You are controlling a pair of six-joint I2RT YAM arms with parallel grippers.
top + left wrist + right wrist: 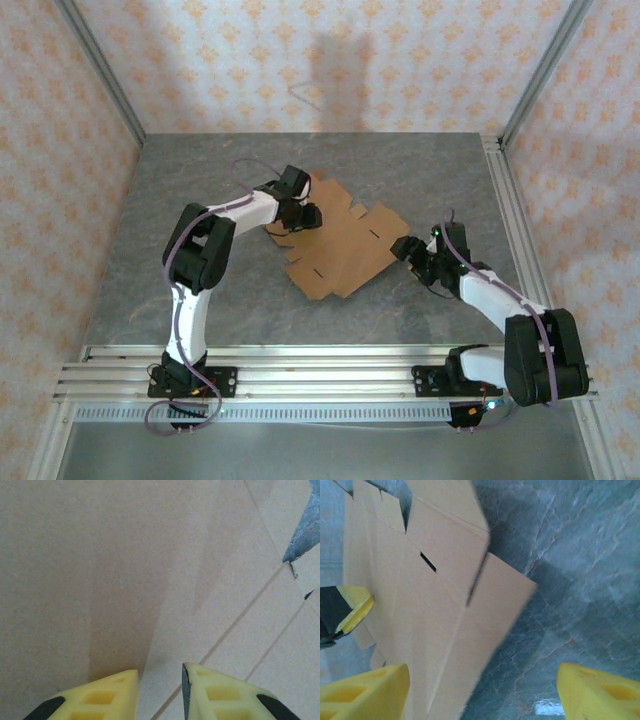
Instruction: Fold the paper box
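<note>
Left end effector (160, 674) is almost closed on the flat paper box (345, 250); gripping or not, cannot tell. Right end effector (482, 675), spread wide, holds nothing. Seems first fold: lift one side up next

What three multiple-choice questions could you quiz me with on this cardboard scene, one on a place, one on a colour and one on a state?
1. Where does the paper box lie?
A) on a shelf
B) on the grey table, near its middle
C) inside a drawer

2. What colour is it?
A) brown
B) white
C) blue

3. What shape is it in?
A) a closed box
B) a crumpled ball
C) an open sheet, not folded up

Answers: 1 B, it rests on the grey tabletop; 2 A, it is plain brown cardboard; 3 C, its flaps and slots lie spread out.
</note>
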